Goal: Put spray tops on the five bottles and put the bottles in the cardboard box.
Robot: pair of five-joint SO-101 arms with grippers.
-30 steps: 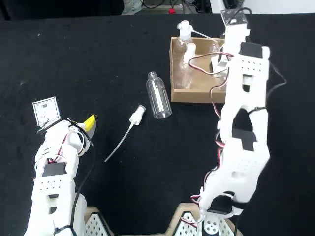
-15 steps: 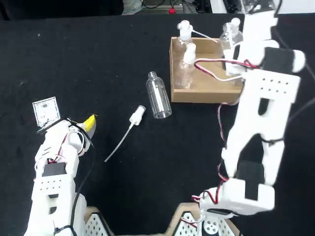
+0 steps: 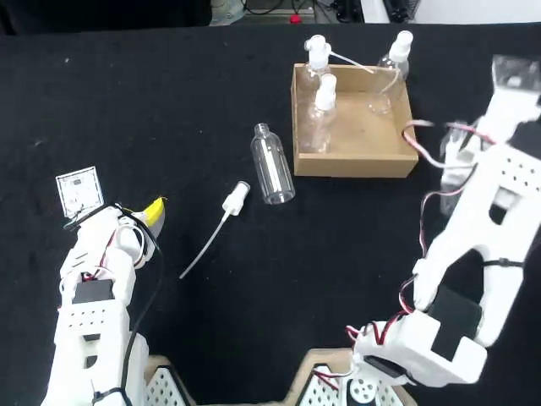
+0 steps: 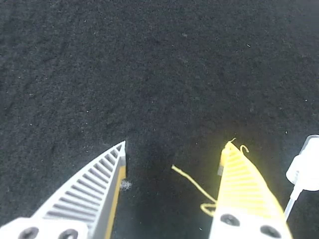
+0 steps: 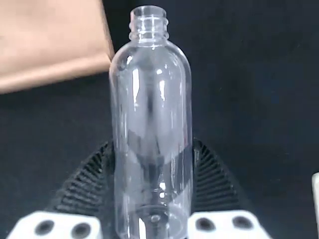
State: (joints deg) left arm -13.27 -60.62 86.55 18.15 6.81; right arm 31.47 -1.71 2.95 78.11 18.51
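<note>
Handling: the held bottle (image 5: 149,89) is judged to be light, thin-walled clear plastic, smooth and probably slippery. It could dent if squeezed hard, so a hold low on the body, with the threaded neck left free, is judged best.
Right claw: the right claw (image 5: 152,149) is closed on the lower body of the held bottle, one finger on each side. The open neck points away from the claw and no top is fitted.
Held bottle position: it is carried near the right-hand end of the cardboard box (image 3: 351,165), outside it.
Left claw: the left claw (image 4: 175,149) is spread wide and holds nothing, low over the bare desk (image 3: 169,93).
Spray top: the spray top (image 3: 234,200) lies on the desk between the left claw and the loose bottle (image 3: 272,163), its dip tube trailing. The tube is judged thin and bendy, so the head is the part to be taken.
Loose bottle: it lies on its side, uncapped, just beside the box's left wall.
Box contents: three capped bottles (image 3: 322,112) stand inside.
</note>
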